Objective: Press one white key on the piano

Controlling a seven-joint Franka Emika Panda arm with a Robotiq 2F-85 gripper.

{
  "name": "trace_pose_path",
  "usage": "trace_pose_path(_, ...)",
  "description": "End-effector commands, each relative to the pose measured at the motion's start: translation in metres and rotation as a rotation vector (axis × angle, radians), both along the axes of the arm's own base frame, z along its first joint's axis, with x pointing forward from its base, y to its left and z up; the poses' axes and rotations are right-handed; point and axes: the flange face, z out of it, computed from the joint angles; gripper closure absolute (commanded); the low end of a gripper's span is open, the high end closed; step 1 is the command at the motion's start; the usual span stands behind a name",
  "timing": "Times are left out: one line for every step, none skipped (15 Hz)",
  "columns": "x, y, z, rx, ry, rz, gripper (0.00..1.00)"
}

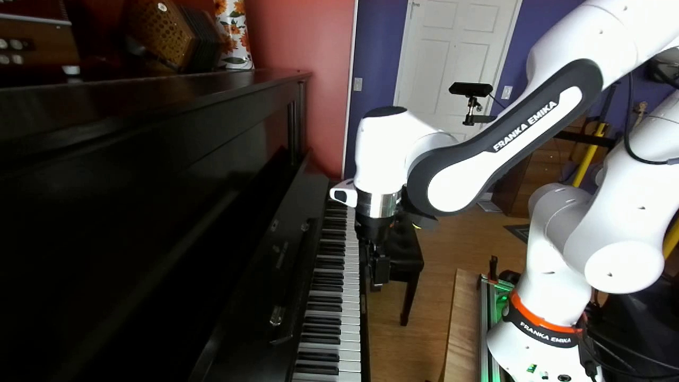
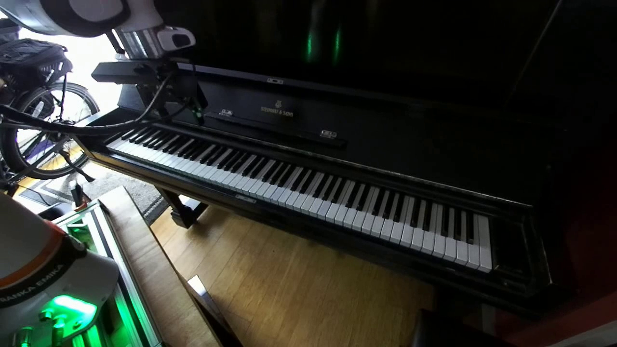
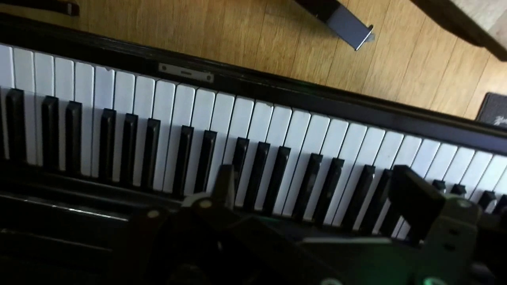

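Note:
The glossy black upright piano [image 1: 265,244] shows in both exterior views [image 2: 409,159], with its row of white keys [image 2: 332,212] and black keys exposed. In the wrist view, white keys [image 3: 259,118] run across the middle of the picture, sloping down to the right. My gripper [image 3: 315,176] is open and empty, its two fingertips wide apart over the keys. In an exterior view, the gripper [image 1: 379,268] hangs pointing down above the keyboard's front edge. The gripper [image 2: 195,108] also shows in an exterior view, above the keyboard's far end. I see no contact with a key.
A black padded bench [image 1: 406,249] stands beyond the gripper by the keyboard. The wooden robot table [image 1: 459,323] lies opposite the piano. The piano's front panel [image 2: 274,108] rises behind the keys. A bicycle [image 2: 53,111] stands past the piano's end.

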Motion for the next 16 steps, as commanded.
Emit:
trace_pose_path(0.009, -0.013, -0.047, 0.013, 0.09, 0.13, 0.0)
trace_pose_path(0.01, -0.017, -0.057, 0.011, 0.11, 0.151, 0.0)
trace_pose_path(0.011, -0.022, -0.068, 0.013, 0.129, 0.153, 0.0)
trace_pose_path(0.013, -0.026, -0.074, 0.01, 0.136, 0.145, 0.0)
trace_pose_path(0.01, -0.019, -0.056, 0.007, 0.116, 0.129, 0.0)
trace_pose_path(0.011, -0.022, -0.065, 0.008, 0.13, 0.131, 0.0)
trace_pose_path(0.012, -0.024, -0.07, 0.008, 0.139, 0.131, 0.0)
trace_pose_path(0.012, -0.024, -0.073, 0.008, 0.143, 0.131, 0.0)
trace_pose_path(0.013, -0.024, -0.074, 0.007, 0.145, 0.131, 0.0)
trace_pose_path(0.013, -0.024, -0.073, 0.008, 0.144, 0.131, 0.0)
trace_pose_path(0.013, -0.024, -0.073, 0.008, 0.143, 0.131, 0.0)
trace_pose_path(0.019, -0.029, -0.076, 0.001, 0.115, 0.083, 0.0)
trace_pose_path(0.024, -0.036, -0.081, -0.001, 0.092, 0.056, 0.0)
trace_pose_path(0.028, -0.042, -0.083, -0.008, 0.071, 0.04, 0.0)
trace_pose_path(0.032, -0.048, -0.087, -0.005, 0.052, 0.028, 0.0)
trace_pose_path(0.036, -0.054, -0.09, -0.027, 0.026, 0.021, 0.17)
